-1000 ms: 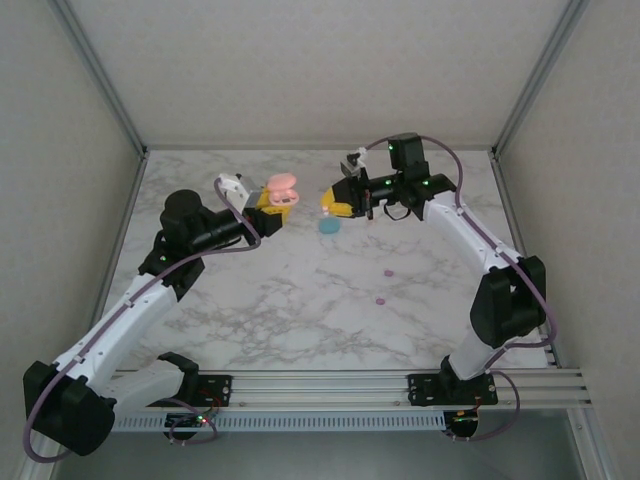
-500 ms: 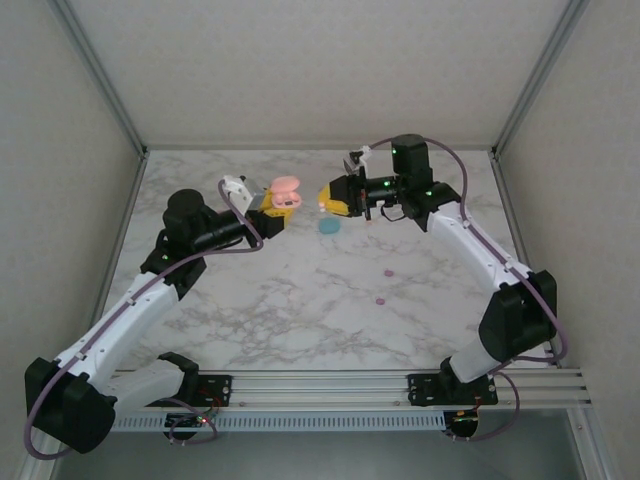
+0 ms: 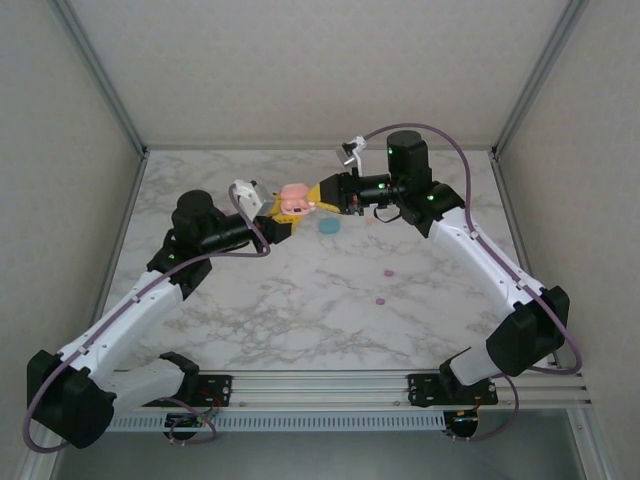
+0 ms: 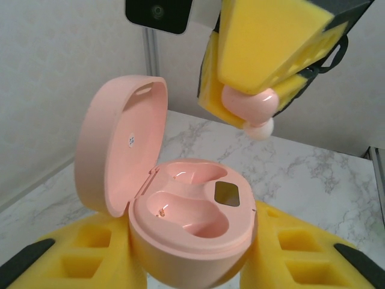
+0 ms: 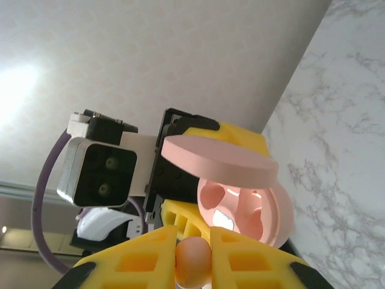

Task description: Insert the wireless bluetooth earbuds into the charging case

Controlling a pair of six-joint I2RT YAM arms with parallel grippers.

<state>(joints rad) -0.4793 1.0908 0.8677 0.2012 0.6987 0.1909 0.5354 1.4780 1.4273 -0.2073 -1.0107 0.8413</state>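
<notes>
Above the bench [image 3: 300,310], mid-insertion: my left jaws are clenching the open charging case [image 4: 186,241], my right jaws are holding a peach earbud [image 4: 249,105] just over it; next, probably lowering it into a socket.

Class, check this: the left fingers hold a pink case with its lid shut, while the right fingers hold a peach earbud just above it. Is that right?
No. The lid is open, tipped back, as the left wrist view shows. The rest stands: the left fingers hold the pink case and the right fingers hold the peach earbud just above it.
</notes>
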